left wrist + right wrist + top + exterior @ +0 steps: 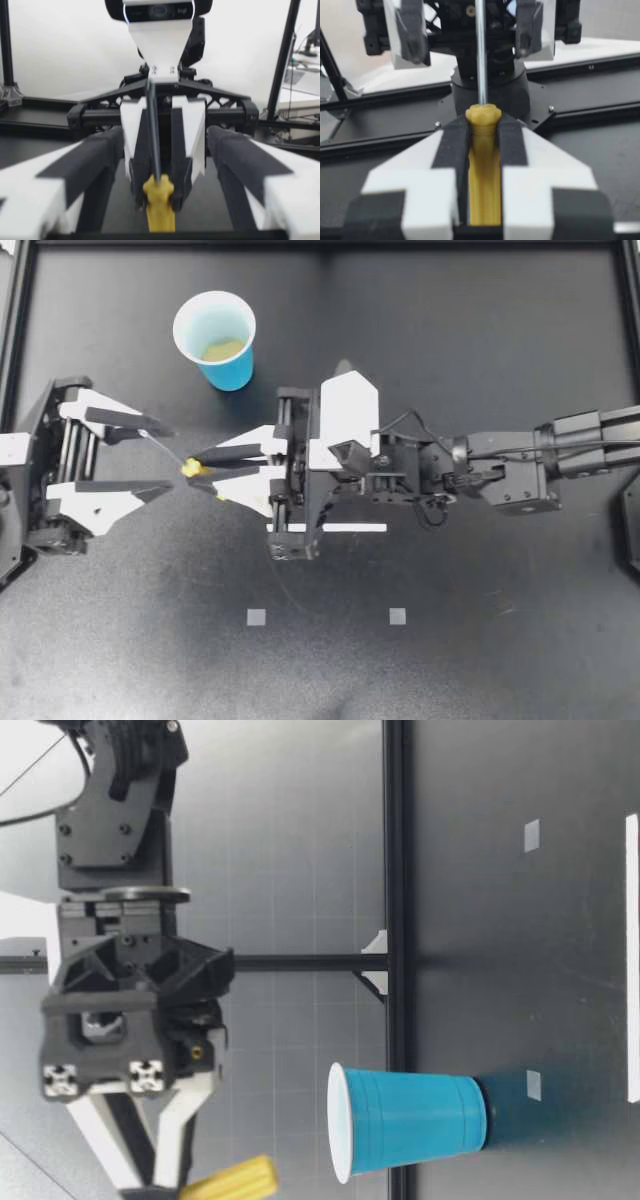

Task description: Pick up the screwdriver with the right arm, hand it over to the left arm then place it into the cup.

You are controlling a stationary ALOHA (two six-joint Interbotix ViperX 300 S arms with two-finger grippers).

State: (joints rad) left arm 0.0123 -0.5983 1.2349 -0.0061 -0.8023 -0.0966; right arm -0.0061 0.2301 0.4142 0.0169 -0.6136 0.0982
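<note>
My right arm [520, 475] is black jointed metal, with thin black cables [425, 425] looping over it and a white wedge-shaped housing [348, 410]. My left gripper [165, 460] and right gripper [200, 468] each have two white triangular fingers [245, 445] lined with black pads [451, 145]. Small screws [147, 1070] dot my black wrist bracket [110, 990].

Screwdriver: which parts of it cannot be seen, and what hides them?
Top view: screwdriver handle mostly hidden between my right gripper's fingers.
Low view: handle cut by the picture's edge; shaft out of view.
Right wrist view: shaft tip cut off by the edge.
Left wrist view: tip blurred, hard to make out.
</note>
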